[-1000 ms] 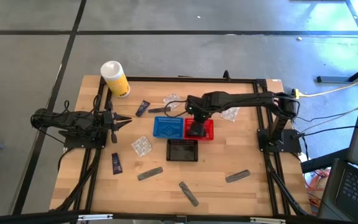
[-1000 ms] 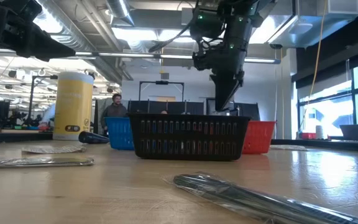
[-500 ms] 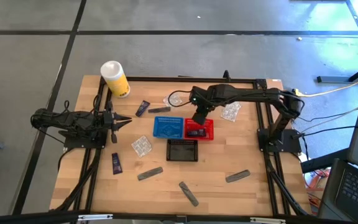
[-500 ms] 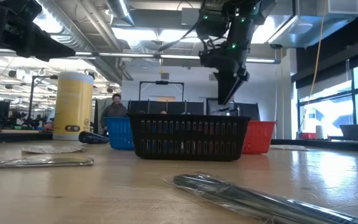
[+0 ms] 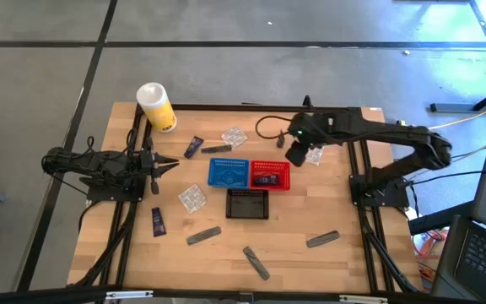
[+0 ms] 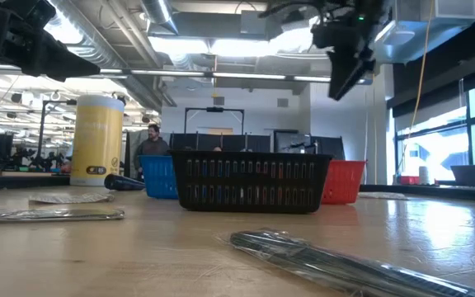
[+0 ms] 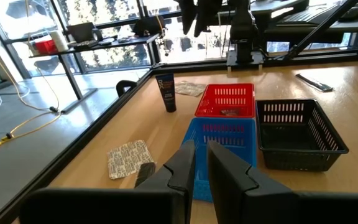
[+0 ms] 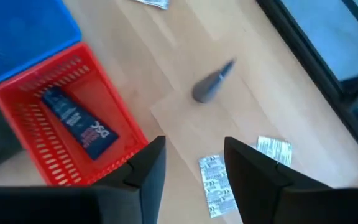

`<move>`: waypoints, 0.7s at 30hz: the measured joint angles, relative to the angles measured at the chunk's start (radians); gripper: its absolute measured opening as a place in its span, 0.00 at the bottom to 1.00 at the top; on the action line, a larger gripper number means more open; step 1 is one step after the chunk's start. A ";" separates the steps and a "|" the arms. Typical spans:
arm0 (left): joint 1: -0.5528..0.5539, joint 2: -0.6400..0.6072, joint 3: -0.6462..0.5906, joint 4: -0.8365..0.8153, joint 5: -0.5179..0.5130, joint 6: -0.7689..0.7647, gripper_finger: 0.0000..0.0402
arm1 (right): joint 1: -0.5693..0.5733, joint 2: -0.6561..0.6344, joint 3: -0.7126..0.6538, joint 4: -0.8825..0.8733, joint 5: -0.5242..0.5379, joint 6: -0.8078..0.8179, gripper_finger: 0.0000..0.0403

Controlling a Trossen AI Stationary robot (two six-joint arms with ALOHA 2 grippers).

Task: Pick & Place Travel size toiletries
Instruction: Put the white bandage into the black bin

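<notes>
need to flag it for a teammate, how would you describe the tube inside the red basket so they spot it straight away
Find the three small baskets mid-table; the red basket sits beside the blue basket, behind the black basket. The dark navy tube lies flat inside it, the only toiletry in any basket.

Right end effector (image 5: 297, 155) raised, fingers apart; left end effector (image 5: 169, 164) closed.

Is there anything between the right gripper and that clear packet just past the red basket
Nothing visible is. The open right gripper hangs above bare wood beside the red basket, and the clear packet lies uncovered right under its fingers.
</notes>
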 joint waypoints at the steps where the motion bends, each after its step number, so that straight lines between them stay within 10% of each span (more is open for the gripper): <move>1: 0.000 0.000 0.000 0.000 0.000 0.000 0.09 | -0.003 -0.021 -0.027 0.012 0.005 0.018 0.41; 21: 0.000 0.000 0.000 0.000 0.000 0.000 0.09 | -0.082 -0.100 -0.468 0.327 -0.016 0.178 0.45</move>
